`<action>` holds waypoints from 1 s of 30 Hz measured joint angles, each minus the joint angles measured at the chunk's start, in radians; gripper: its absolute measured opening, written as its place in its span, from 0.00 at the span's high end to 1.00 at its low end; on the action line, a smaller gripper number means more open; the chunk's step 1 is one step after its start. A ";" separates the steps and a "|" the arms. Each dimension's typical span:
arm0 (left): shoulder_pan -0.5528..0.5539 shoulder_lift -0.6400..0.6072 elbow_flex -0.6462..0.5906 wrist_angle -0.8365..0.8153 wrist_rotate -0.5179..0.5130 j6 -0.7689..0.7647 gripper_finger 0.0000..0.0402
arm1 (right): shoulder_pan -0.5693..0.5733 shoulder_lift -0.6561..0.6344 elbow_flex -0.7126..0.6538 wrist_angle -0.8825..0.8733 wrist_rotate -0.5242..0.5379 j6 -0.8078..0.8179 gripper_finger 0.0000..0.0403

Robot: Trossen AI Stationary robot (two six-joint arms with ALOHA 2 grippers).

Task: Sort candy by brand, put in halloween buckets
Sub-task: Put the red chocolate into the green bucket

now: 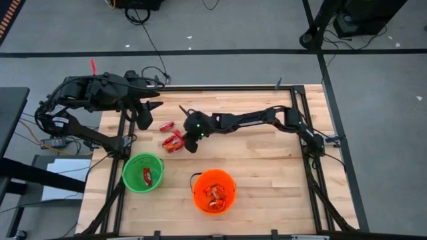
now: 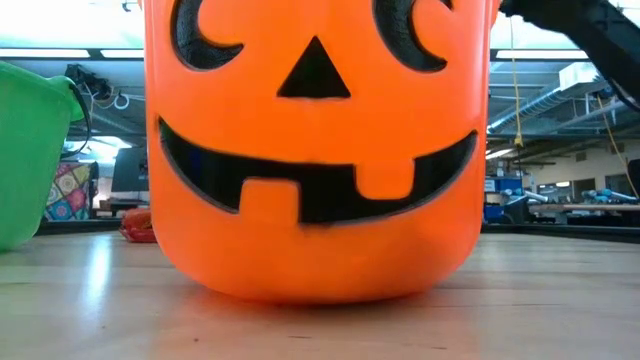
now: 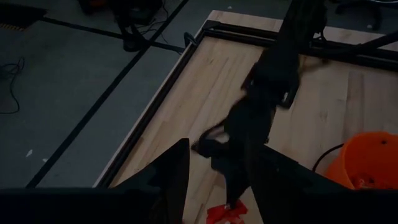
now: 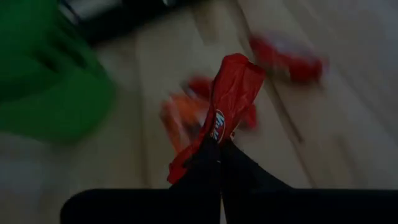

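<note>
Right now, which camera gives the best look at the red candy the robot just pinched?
The right wrist view: the red candy is in the middle of the frame, clamped between the right arm's dark fingers. The high view shows only the right gripper over the loose pile. The left wrist view catches a red scrap; the low view is blocked by the orange bucket.

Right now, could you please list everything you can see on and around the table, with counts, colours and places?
Green bucket: one, bright green, front left of the table, a red candy inside.
Orange bucket: one, orange with a black pumpkin face, front centre, several candies inside.
Loose candy: a small cluster, red and orange, on the wood behind the green bucket; exact count unclear.
Held candy: one, red wrapper, pinched in the right gripper.
Table: one, light wood with a dark frame.
Cables: black, on the grey floor behind.
Left gripper: dark, back left, holding nothing.
Right gripper: dark, above the cluster, shut on the candy.
</note>
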 joint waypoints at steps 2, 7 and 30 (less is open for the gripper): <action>0.000 0.000 0.000 -0.001 0.000 0.000 0.60 | -0.003 -0.045 0.000 0.002 -0.043 0.025 1.00; 0.000 0.000 0.000 0.000 0.000 0.038 0.60 | -0.053 -0.145 0.001 0.124 -0.355 0.160 1.00; 0.000 -0.039 0.000 -0.005 0.000 0.087 0.60 | -0.001 -0.196 -0.013 1.197 -0.880 0.922 1.00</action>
